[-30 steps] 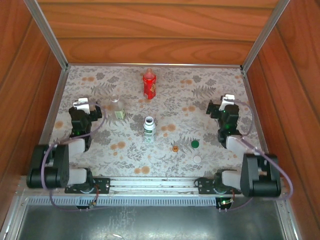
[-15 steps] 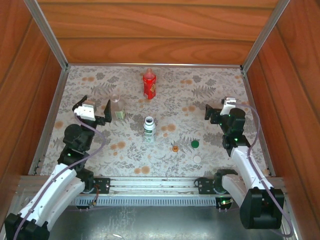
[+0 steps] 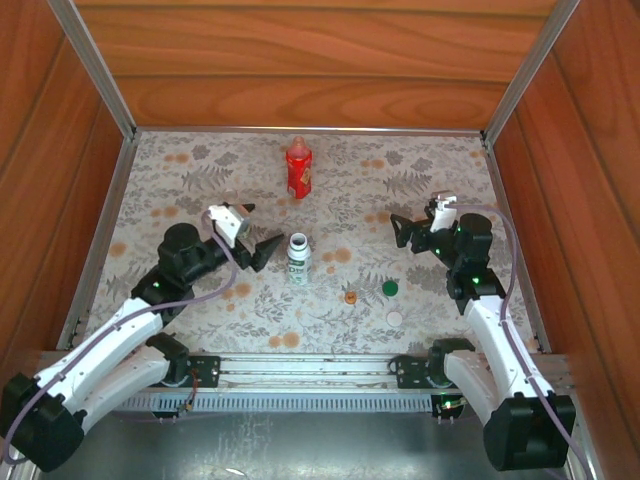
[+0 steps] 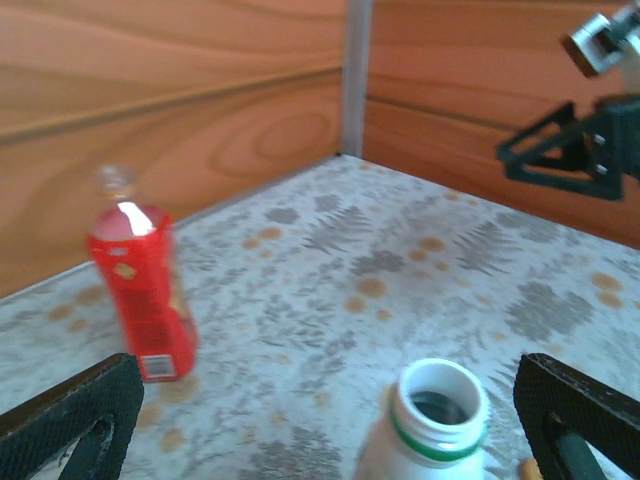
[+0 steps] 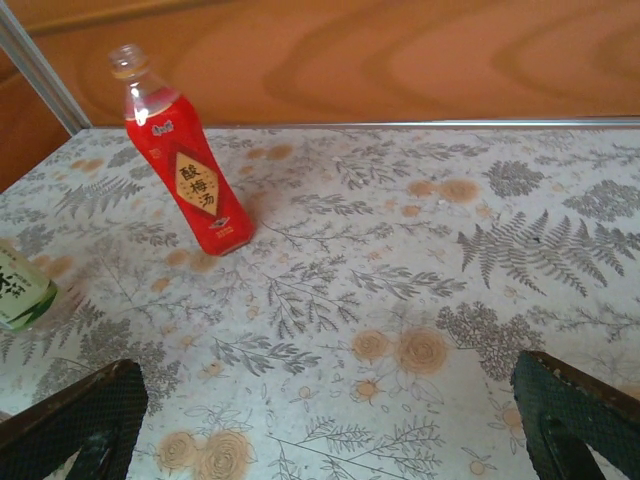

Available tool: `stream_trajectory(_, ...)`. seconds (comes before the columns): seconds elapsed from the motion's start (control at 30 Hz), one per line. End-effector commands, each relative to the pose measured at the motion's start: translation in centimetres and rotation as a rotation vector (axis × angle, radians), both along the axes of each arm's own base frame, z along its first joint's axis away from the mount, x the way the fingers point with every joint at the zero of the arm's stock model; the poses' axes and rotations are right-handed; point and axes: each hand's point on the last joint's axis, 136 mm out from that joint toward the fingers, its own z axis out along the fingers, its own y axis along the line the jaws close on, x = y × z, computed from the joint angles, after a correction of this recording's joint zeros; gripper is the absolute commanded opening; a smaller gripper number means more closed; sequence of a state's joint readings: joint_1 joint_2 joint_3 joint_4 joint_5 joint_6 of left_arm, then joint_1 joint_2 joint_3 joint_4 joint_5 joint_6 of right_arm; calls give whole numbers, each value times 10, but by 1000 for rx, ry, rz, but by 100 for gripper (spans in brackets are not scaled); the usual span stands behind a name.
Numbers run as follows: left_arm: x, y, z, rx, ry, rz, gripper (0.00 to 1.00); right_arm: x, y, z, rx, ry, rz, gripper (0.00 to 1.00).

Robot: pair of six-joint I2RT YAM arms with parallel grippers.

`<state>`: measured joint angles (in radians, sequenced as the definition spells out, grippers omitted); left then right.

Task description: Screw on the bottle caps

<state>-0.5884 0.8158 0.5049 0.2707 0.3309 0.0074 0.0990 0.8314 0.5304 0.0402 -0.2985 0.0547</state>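
Bottles, three, all standing upright and uncapped:
- red bottle (image 3: 299,168), plastic with a clear neck and a diamond label, near the far edge of the counter (image 3: 440,170).
- white bottle (image 3: 298,258), with a dark-green label and a green ring below its open mouth, at mid-counter.
- clear bottle (image 5: 18,285), with a pale green label, seen at the left margin of the right wrist view, left of the red one.

Caps, three, small round plastic discs lying loose on the near right part of the counter:
- orange-red cap (image 3: 351,297).
- green cap (image 3: 390,288), just right of it.
- white cap (image 3: 395,319), nearest the front rail.

Tools, two, black-fingered:
- left tool (image 3: 258,228), jaws spread wide and holding nothing, just left of the white bottle.
- right tool (image 3: 415,222), jaws likewise wide apart and empty, over the right side, well apart from the bottles.

Surroundings: the counter covering is printed with grey ferns and orange flowers. Wood-grain walls (image 3: 320,60) close three sides, with metal posts at the far corners. There is open room between the red bottle and the right wall.
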Motion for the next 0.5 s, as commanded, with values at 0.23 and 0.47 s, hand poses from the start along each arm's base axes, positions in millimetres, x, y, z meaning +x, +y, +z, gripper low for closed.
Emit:
stream_trajectory(0.23,-6,-36,-43,37,-19,-129,100,1,10,2,5,16,33,100)
stream_trajectory(0.47,1,-46,-67,30,-7,-131,100,0,8,2,-9,18,25,100)
